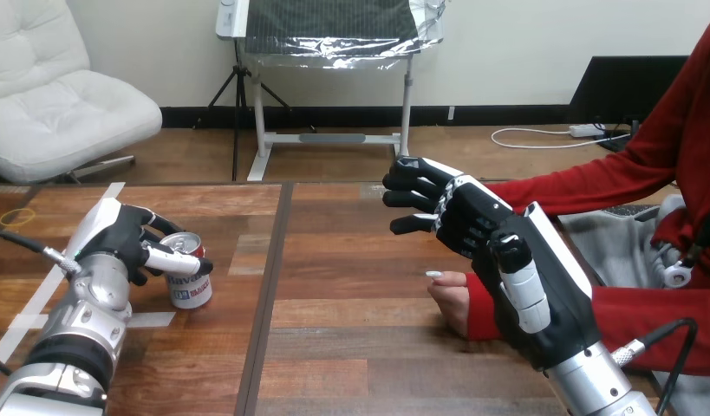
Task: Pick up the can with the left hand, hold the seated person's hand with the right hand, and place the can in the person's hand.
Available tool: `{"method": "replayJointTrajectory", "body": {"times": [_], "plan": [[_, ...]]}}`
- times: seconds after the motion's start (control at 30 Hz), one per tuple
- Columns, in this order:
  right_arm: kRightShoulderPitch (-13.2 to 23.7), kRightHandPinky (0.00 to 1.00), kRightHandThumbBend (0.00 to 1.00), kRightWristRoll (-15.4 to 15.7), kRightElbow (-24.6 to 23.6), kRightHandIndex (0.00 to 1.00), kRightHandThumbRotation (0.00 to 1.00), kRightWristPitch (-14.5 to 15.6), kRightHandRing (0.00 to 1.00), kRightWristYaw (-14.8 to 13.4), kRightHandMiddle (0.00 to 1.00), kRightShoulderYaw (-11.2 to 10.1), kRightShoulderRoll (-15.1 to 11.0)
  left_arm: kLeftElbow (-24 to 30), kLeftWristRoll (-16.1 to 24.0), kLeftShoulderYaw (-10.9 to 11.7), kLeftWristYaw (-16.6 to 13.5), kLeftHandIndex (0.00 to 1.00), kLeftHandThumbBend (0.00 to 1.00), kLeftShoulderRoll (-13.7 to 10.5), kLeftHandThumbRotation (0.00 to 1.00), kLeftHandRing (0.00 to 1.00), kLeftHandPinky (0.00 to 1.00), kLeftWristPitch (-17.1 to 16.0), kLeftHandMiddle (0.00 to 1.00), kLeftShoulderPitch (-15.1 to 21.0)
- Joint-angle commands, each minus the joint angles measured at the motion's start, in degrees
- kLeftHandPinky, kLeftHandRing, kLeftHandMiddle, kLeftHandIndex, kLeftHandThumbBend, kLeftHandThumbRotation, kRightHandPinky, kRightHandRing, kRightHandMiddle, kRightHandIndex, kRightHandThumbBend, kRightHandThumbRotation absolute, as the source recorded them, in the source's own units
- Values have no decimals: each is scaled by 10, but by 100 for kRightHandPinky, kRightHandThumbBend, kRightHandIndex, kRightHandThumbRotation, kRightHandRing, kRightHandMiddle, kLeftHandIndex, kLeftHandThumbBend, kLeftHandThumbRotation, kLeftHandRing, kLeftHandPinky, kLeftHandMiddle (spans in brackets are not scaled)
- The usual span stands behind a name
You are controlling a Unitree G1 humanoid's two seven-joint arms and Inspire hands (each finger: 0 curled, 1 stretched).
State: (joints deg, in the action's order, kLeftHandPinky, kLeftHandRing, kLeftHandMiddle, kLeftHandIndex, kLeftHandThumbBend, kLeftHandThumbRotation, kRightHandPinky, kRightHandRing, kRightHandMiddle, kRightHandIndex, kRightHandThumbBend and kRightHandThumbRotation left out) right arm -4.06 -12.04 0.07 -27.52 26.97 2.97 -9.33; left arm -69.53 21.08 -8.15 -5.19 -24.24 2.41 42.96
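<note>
A red and white can (192, 282) stands upright on the wooden table (360, 364) at the left. My left hand (117, 238) is round it: the thumb lies across its front and the fingers curl behind its top. My right hand (507, 260) hovers at the right with its fingers straight and spread, pointing left. Just below and left of it, the person's hand (451, 299) rests on the table, its red sleeve partly hidden behind my palm. I cannot tell whether my right hand touches it; no finger is curled round it.
The person's other red-sleeved arm (594, 186) reaches along the table's far right edge behind my right hand. White tape strips (39, 303) and a yellow band (17, 217) lie at the left. A dark seam (271, 286) runs down the table's middle.
</note>
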Motion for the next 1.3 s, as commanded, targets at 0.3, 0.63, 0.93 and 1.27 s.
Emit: {"method": "replayJointTrajectory", "body": {"times": [0.3,0.63,0.93,1.27], "plan": [[19,71,87,-1,-27,83,100,-10,80,-9,82,-10,-2,20,2,-2,-19,53,72,-10,0,45,39,-12,51,45],[20,71,88,1,-28,83,100,-8,81,-10,82,-9,-3,19,7,-7,-26,50,74,-12,0,42,37,-19,48,43],[20,71,88,1,-26,83,100,-9,81,-10,83,-9,-3,24,9,-9,-29,50,74,-13,0,42,37,-20,48,39],[26,71,88,6,-17,83,100,-7,81,-9,83,-13,-9,42,6,-5,-34,49,74,-14,0,42,36,-26,47,34]]}}
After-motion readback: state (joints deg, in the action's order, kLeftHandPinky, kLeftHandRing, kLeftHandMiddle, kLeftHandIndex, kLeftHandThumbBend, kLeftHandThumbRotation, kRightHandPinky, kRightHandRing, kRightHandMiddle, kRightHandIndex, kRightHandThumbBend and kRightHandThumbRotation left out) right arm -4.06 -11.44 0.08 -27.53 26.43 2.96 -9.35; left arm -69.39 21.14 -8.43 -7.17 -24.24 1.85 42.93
